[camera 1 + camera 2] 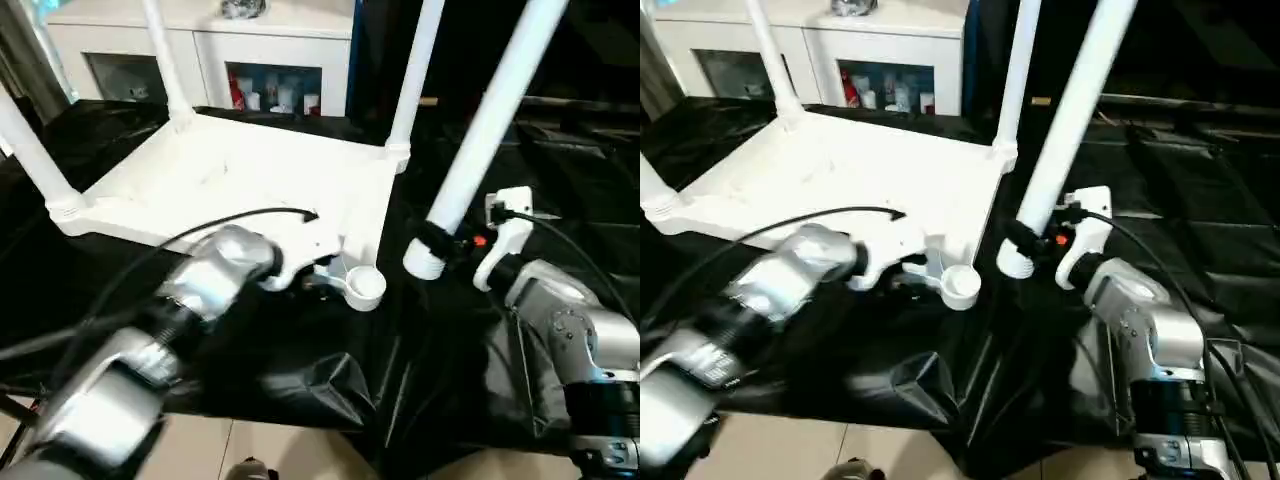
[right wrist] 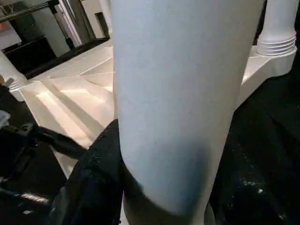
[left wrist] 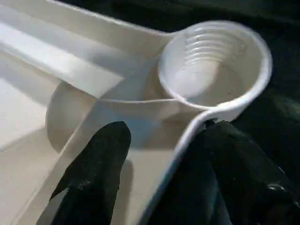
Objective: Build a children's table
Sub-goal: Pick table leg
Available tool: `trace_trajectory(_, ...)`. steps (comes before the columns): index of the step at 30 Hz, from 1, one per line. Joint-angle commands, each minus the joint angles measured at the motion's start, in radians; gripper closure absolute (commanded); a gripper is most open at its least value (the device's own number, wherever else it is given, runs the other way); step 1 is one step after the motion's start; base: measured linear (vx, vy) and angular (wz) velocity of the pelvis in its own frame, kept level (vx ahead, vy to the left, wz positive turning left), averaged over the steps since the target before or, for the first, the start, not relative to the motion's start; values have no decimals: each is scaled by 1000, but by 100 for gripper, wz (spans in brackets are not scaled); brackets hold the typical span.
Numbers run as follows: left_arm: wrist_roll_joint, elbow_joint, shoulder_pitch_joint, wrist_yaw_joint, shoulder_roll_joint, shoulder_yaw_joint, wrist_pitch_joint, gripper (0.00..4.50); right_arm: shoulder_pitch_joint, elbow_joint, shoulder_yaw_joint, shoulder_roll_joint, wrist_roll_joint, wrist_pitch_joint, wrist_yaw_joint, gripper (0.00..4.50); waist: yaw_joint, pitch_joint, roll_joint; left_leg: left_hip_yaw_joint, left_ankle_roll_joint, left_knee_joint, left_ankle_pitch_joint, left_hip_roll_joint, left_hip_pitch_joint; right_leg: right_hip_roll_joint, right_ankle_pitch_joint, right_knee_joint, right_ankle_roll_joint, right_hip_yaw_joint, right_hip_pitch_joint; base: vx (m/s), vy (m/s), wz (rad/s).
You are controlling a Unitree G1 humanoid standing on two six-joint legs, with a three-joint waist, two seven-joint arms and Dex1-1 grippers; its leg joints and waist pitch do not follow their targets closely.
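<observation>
The tabletop lies underside up on the black-draped work table, three legs standing in its corners. My left gripper pinches the tabletop's rim beside the empty socket. My right gripper clamps the fourth leg, tilted, its end just beside that socket

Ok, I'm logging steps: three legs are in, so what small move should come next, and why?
Probably carry the fourth leg, clamped in the right gripper, left over the empty socket and lower its end in. The left gripper pinches the tabletop rim beside that socket, steadying it.
</observation>
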Motion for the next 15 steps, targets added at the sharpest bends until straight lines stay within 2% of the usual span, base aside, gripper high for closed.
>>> trace_trajectory(1, 21, 45, -25, 8, 1, -9, -23, 146, 3, -35, 0, -3, -2, -6, 3, 259, 4, -85, -7, -15, 17, -68, -194, 34, 11, -71, -315, -73, -114, 51, 67, 0, 0, 0)
trace_trajectory(4, 30, 87, -44, -17, -2, -8, -40, 182, 8, -33, 6, -3, -5, -13, 4, 259, 4, -84, -5, -14, 17, -68, -208, 34, 15, -71, -334, -78, -117, 50, 65, 0, 0, 0)
trace_trajectory(7, 23, 97, -53, -70, -1, 1, -52, 188, 11, -30, 11, -3, -10, -17, 6, 259, 5, -84, -4, -15, 13, -70, -215, 37, 17, -74, -339, -78, -124, 51, 64, 0, 0, 0)
trace_trajectory(9, 25, 108, -58, -93, -3, 2, -55, 219, 11, -30, 13, -1, -11, -18, 6, 259, 6, -83, -5, -15, 13, -69, -218, 36, 16, -74, -336, -78, -129, 51, 65, 0, 0, 0)
trace_trajectory(12, 42, 154, -75, -104, -12, -2, -77, 226, 8, -27, 18, 2, -16, -19, 6, 259, 7, -84, -5, -15, 15, -69, -210, 37, 16, -74, -317, -75, -135, 52, 65, 0, 0, 0)
trace_trajectory(15, 45, 178, -88, -119, -23, 0, -87, 266, 6, -23, 26, 0, -23, -22, 10, 259, 8, -84, -5, -15, 16, -68, -208, 37, 15, -75, -304, -74, -143, 52, 67, 0, 0, 0)
